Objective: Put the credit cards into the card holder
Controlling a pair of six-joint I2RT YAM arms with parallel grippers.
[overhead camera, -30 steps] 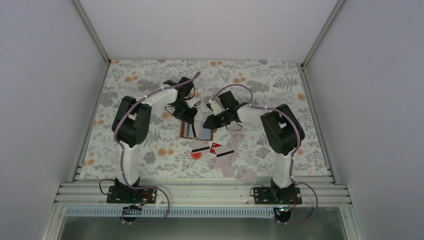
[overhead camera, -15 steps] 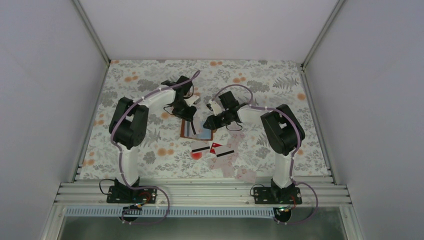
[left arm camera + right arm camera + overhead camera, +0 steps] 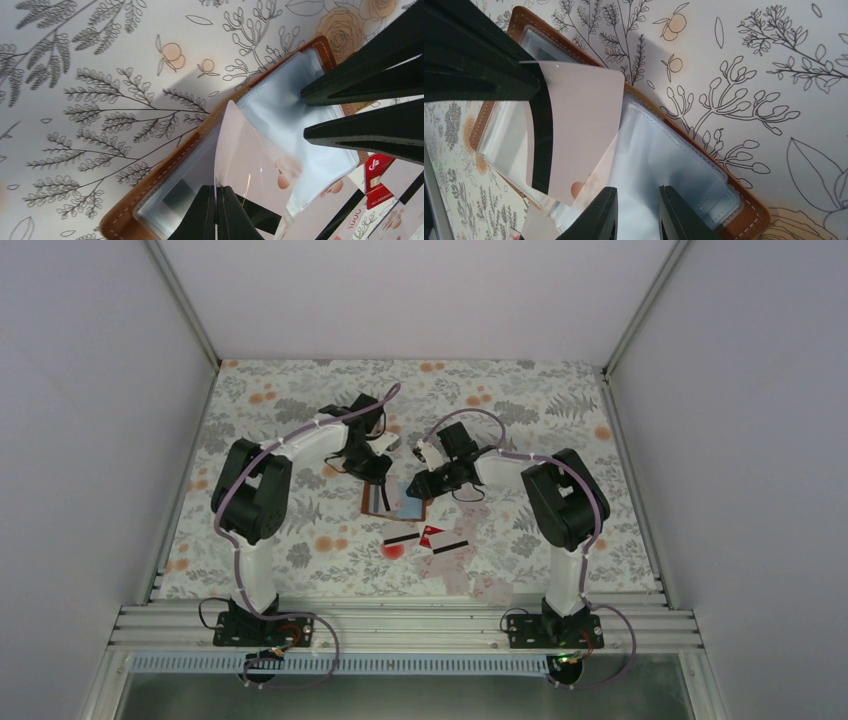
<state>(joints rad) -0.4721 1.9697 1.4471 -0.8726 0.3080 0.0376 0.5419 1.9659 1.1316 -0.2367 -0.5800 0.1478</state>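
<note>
**Card [image 3: 574, 125] held over open card holder [image 3: 756, 212]**

Card, pale pink and bent into a curve, is pinched by its edge in the left gripper [image 3: 216, 192]. Those jaws are pressed tight on it at the bottom middle of the left wrist view. The card's lower end is held near the clear pockets of the card holder. Whether it is touching them cannot be told. The holder is laid open on the flowery cloth [image 3: 560, 410] in the middle of the top view.

A clear pocket leaf [image 3: 664, 145] lies under the fingers of the right gripper [image 3: 637, 192], at the bottom of the right wrist view. Those jaws are set a little apart, and nothing is caught between them. More cards [image 3: 447, 546] are left on the cloth, just below the holder in the top view.

Much could go wrong from here. The card could be bent more, or popped out of the pinch, if it is pushed against the pocket edge. The pocket mouth could be missed and the card slid under the leaf. The holder is not pinned down, so it could be pushed along the cloth.
</note>
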